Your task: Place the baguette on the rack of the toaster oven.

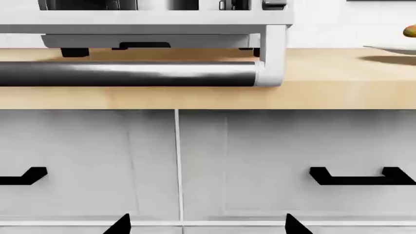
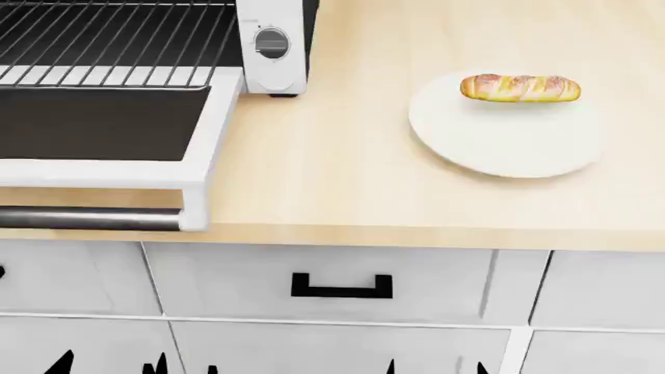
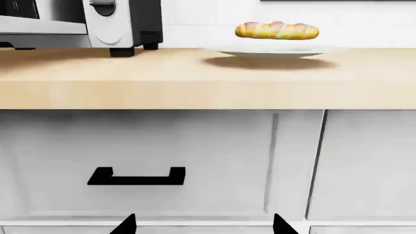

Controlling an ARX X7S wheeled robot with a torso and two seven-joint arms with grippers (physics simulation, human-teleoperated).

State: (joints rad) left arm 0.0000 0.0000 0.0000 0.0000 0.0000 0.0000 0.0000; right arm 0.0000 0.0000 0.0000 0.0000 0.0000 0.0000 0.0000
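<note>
One baguette on plate, well beyond both parted sets of fingers

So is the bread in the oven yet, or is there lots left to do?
Not yet. Done: the oven door is already down, and the rack is bare where it shows. In hand: nothing; the bread lies on its white plate, and both tools are low by the drawers, their tips apart. Left: pick up the bread, carry it over, set it on the rack.
</note>
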